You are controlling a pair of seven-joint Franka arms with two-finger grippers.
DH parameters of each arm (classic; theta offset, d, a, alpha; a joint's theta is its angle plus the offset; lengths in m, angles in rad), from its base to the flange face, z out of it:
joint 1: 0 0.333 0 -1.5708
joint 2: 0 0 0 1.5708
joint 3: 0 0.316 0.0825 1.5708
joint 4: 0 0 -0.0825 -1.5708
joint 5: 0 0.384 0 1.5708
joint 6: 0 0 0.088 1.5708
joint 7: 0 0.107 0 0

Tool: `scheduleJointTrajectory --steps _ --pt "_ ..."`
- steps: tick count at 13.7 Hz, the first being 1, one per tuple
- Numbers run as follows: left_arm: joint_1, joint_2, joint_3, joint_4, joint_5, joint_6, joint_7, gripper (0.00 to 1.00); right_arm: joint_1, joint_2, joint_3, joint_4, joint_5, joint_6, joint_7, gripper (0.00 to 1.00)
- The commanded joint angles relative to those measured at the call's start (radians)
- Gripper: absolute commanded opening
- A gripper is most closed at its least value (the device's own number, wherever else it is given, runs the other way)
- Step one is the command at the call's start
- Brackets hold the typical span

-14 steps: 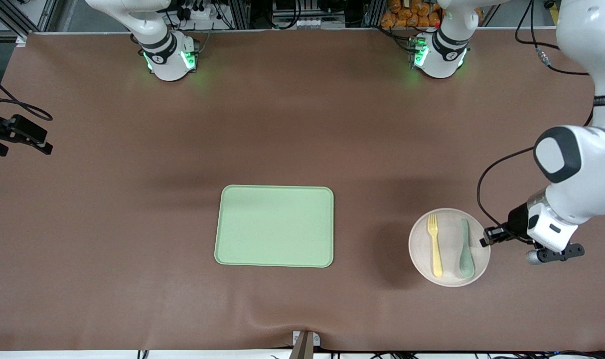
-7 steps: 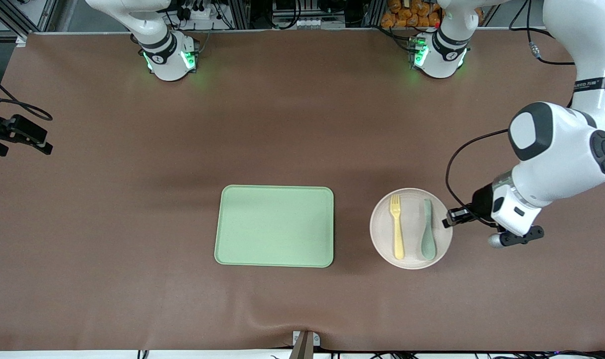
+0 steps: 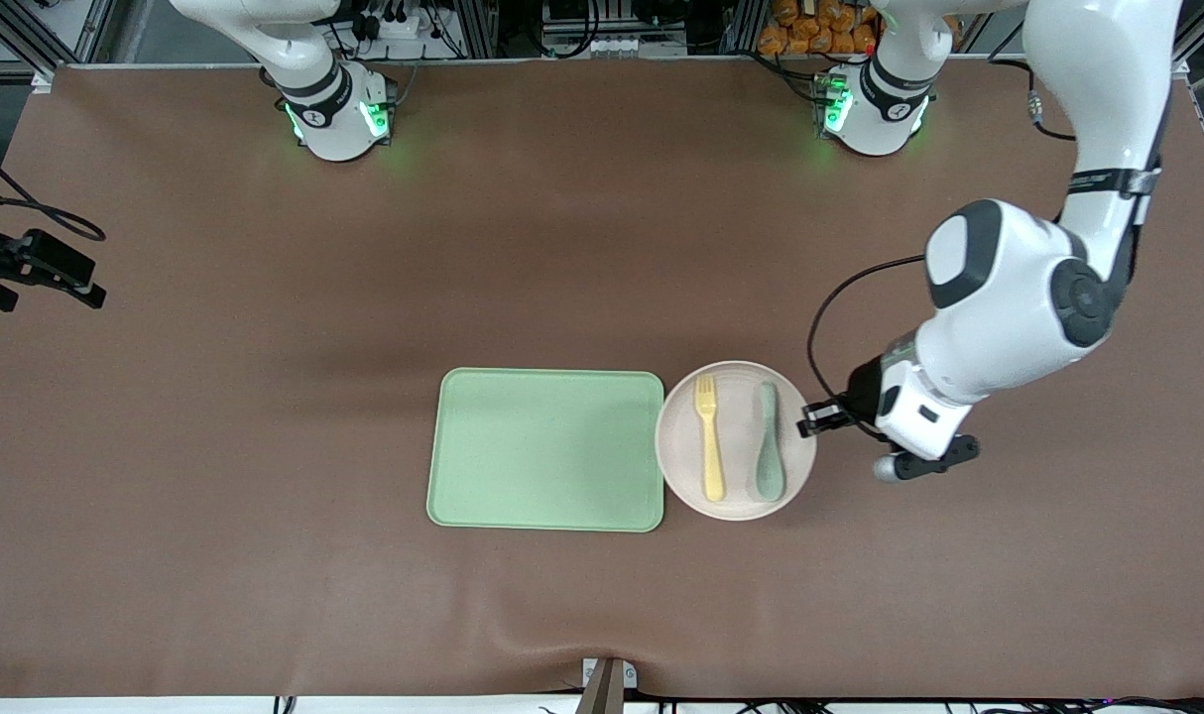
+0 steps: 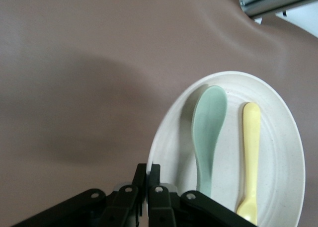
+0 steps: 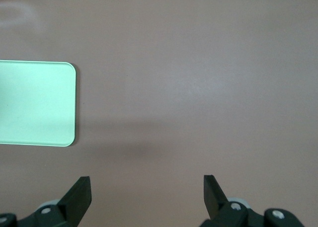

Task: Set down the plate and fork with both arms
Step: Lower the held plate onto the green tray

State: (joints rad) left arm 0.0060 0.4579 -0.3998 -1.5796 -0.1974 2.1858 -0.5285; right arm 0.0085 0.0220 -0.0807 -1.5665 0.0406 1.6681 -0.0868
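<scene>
My left end effector is clamped tight on the rim of the plate, at the edge toward the left arm's end of the bench. In the left wrist view the fingers pinch the plate's rim right at the edge.

The pale beige-pink plate sits just beside the light-green tray, its rim touching or barely overlapping the tray's edge on the side toward the left arm's end; can't tell whether the plate is resting on the bench or slightly lifted.

On the plate: pale-yellow fork and teal-green spoon, lying side by side, roughly parallel, apart from each other. Fork tines point toward the robots' bases, spoon bowl points toward the front camera. Fork is on the tray side, spoon on the side of my left end effector.

My right end effector is spread wide, holding nothing, hanging over bare bench with a corner of the tray in its wrist view. The right arm waits; in the front view its end effector shows at the far left edge.
</scene>
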Motion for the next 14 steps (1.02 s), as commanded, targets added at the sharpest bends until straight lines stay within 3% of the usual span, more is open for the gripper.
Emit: scheduleJointTrajectory --steps 1,9,14 --pt "-0.055 0.039 0.009 0.033 -0.005 0.044 -0.062 0.00 -0.027 0.004 0.018 0.003 0.010 -0.005 -0.011 1.00" --pt "-0.210 0.175 0.015 0.036 0.156 0.304 -0.240 0.00 -0.028 0.016 0.018 0.003 0.012 -0.004 -0.011 1.00" --pt "-0.326 0.281 0.076 0.115 0.213 0.334 -0.232 0.00 -0.028 0.016 0.018 0.003 0.012 -0.004 -0.013 1.00"
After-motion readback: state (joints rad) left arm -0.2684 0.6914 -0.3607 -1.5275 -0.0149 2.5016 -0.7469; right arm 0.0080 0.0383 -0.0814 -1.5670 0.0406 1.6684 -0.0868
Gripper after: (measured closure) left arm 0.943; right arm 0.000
